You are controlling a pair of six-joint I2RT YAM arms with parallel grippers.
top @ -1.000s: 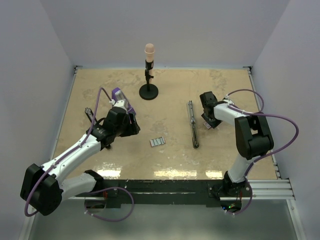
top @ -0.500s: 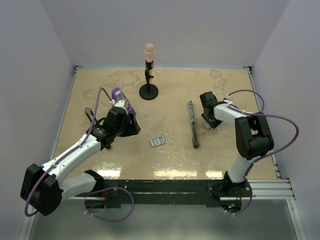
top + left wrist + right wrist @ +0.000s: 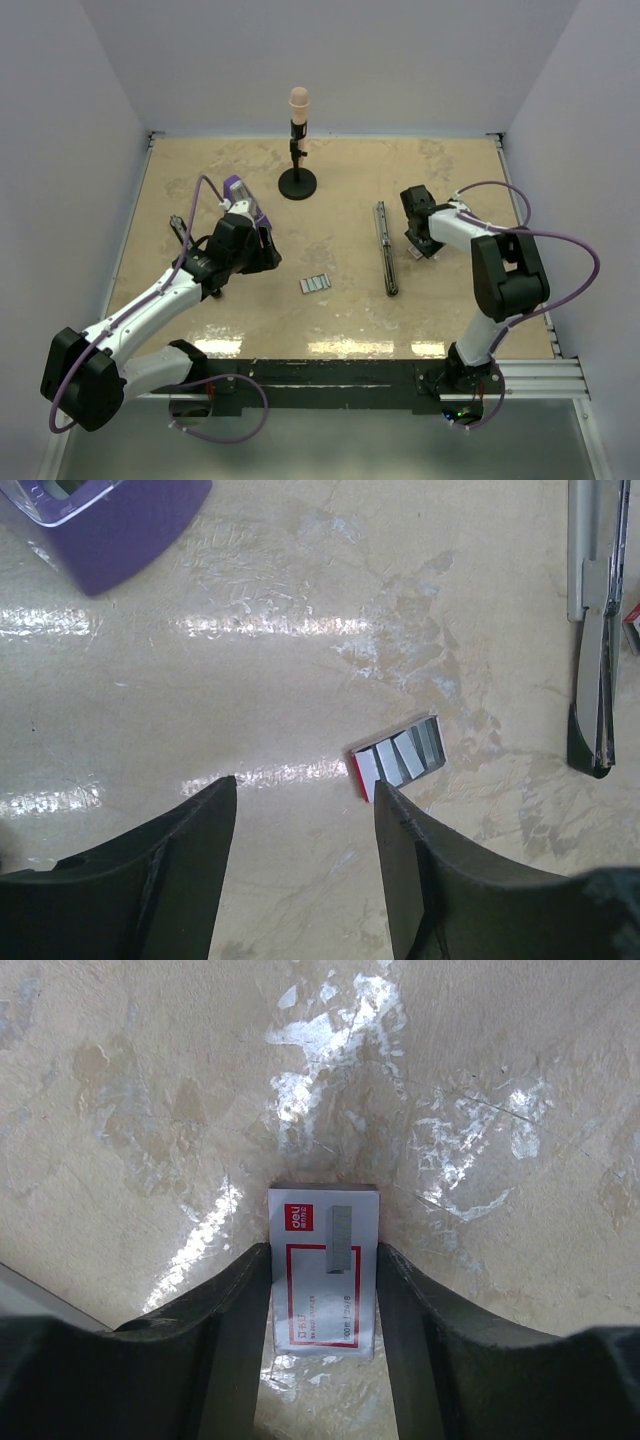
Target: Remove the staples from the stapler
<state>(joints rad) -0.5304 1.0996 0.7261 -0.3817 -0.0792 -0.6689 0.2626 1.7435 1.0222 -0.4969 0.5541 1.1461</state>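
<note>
The slim black stapler [image 3: 384, 248] lies flat right of centre; it also shows at the right edge of the left wrist view [image 3: 592, 630]. The silvery ribbed staples [image 3: 315, 284] lie loose on the table left of the stapler, with a red edge in the left wrist view [image 3: 400, 755]. My left gripper [image 3: 265, 250] is open and empty, just left of the staples [image 3: 305, 785]. My right gripper [image 3: 418, 238], right of the stapler, has its fingers pressed against both sides of a small white-and-red staple box [image 3: 325, 1280] that rests on the table.
A purple wedge-shaped object [image 3: 236, 192] sits behind my left gripper, also in the left wrist view [image 3: 110, 520]. A black stand with a pink tip [image 3: 297, 150] stands at the back centre. Walls enclose the beige table [image 3: 340, 320] on three sides.
My right wrist has shifted very slightly. The left arm, the stapler and the staples have not moved.
</note>
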